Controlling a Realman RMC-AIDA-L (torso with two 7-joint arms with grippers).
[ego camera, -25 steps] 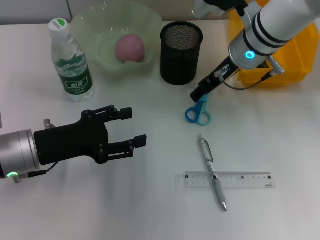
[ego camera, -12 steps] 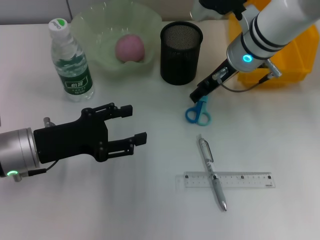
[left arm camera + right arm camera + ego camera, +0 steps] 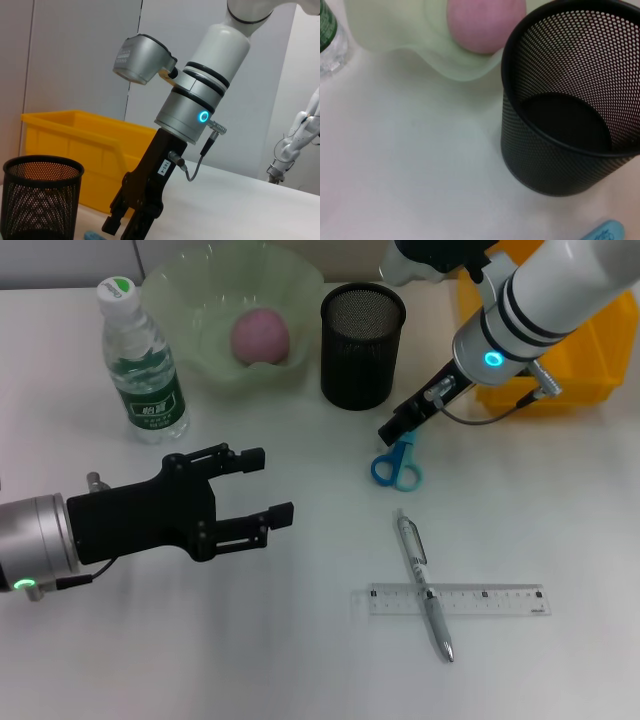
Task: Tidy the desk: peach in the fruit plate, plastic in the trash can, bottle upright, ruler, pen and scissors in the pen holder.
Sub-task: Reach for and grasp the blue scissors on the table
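Note:
The blue-handled scissors (image 3: pixel 398 465) lie flat on the desk, and my right gripper (image 3: pixel 394 428) is down at their blade end, beside the black mesh pen holder (image 3: pixel 362 345). The left wrist view shows that right gripper (image 3: pixel 127 225) from the side, close to the desk. My left gripper (image 3: pixel 270 485) hovers open and empty at the left. A silver pen (image 3: pixel 424 585) lies across a clear ruler (image 3: pixel 457 600). The pink peach (image 3: pixel 260 337) sits in the green fruit plate (image 3: pixel 190 300). The bottle (image 3: pixel 143 362) stands upright. Plastic is in view.
A yellow bin (image 3: pixel 570 350) stands at the back right, behind my right arm. The pen holder (image 3: pixel 560 140) is empty inside. Bare white desk lies between my left gripper and the pen.
My right arm has stayed in place above the scissors. The scissors, pen, ruler and left gripper have stayed where they were.

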